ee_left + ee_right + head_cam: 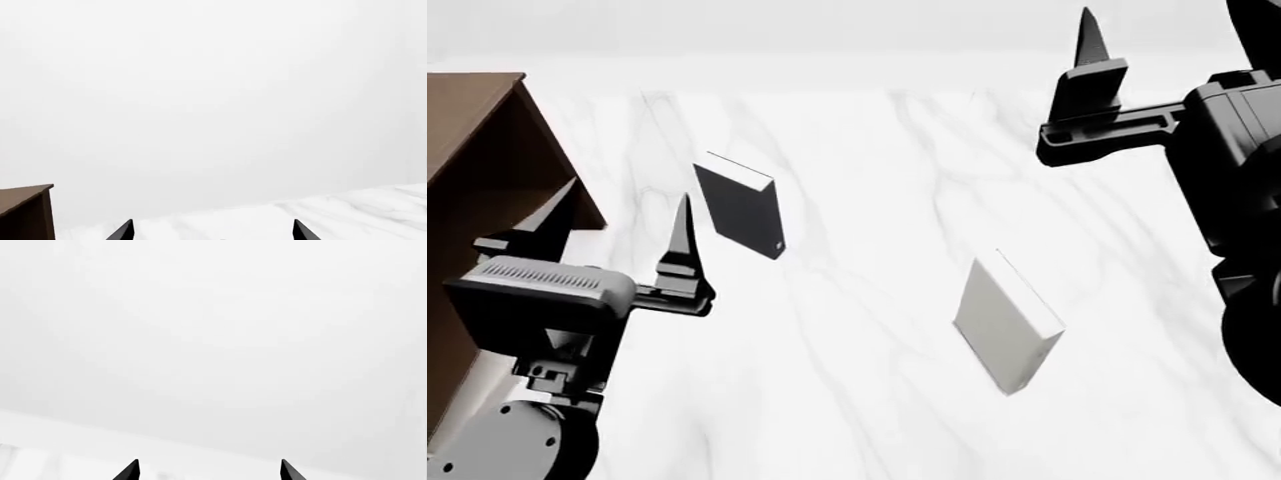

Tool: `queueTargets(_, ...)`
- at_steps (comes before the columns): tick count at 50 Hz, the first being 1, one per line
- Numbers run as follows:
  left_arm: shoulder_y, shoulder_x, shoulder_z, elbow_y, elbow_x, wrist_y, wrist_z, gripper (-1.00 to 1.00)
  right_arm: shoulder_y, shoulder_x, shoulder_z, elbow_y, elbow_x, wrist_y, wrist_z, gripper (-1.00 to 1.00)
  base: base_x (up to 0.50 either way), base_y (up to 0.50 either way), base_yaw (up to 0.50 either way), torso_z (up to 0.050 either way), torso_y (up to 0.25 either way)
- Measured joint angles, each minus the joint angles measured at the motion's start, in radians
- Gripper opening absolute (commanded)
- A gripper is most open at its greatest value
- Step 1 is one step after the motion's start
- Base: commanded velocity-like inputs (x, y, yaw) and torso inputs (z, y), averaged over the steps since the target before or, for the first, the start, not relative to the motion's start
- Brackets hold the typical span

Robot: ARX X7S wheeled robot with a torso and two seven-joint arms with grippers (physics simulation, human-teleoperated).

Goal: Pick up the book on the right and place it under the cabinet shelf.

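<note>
Head view shows the white book (1006,322) standing upright on its edge on the marble table (868,420), below and a little inward of my right gripper (1090,45), which hangs raised near the table's far side. The book's long axis runs on a slant, its near end angled away toward my right side, so my fingers would need to turn across its short width to take it.

My right gripper is the nearer one to it; my left gripper (627,235) sits across the table beside the brown cabinet (481,120), with the dark book (741,208) just off its fingertips. Both wrist views show each pair of finger tips spread wide with nothing between them, so both grippers are released and empty.

The cabinet stands well apart from the white book, on my left side, and its underside space is hidden from every view, so I cannot see where the book would slide in. As things lie, the white book is on the open table, not under the shelf.
</note>
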Motion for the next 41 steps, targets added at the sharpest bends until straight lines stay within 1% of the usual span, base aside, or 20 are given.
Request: queueTargets(41,-0.047,-0.063,-0.032,0.208,-0.057,-0.090,-0.058,1.00,-0.008,0.012,0.017,-0.013,0.000,0.004,0.005,1.00,0.00,0.00,0.00,0.000,0.151)
